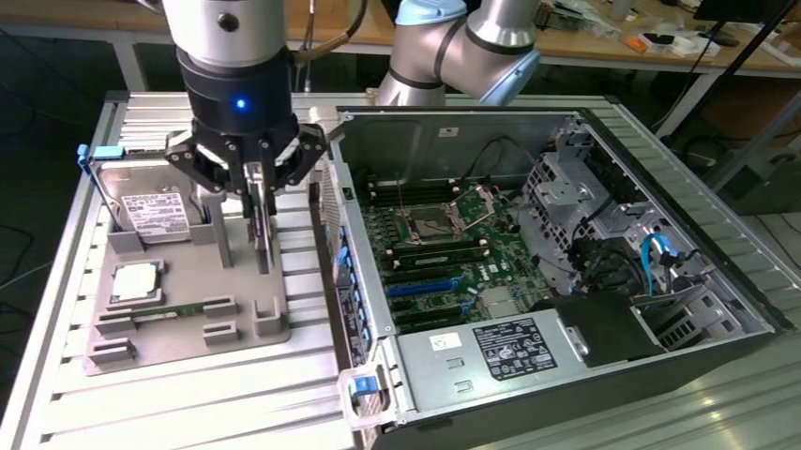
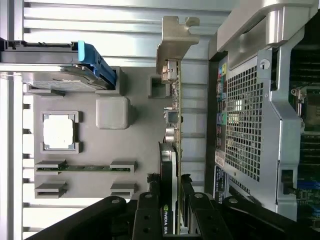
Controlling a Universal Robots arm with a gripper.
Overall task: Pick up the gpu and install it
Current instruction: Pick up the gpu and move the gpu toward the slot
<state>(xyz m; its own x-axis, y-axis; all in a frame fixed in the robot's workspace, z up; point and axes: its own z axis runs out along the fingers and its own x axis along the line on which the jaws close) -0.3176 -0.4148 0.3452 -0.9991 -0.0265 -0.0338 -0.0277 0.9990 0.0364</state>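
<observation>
The gripper is closed narrowly on the top edge of the gpu, which stands upright and edge-on over the grey holder tray. Its lower edge is lifted clear above the tray slot. The hard drive stands just beside it on the exterior view's left, and the open computer case lies to the right. Held by one thin edge, the card could pivot in the jaws. Its metal bracket could also snag on a post or the case wall.
</observation>
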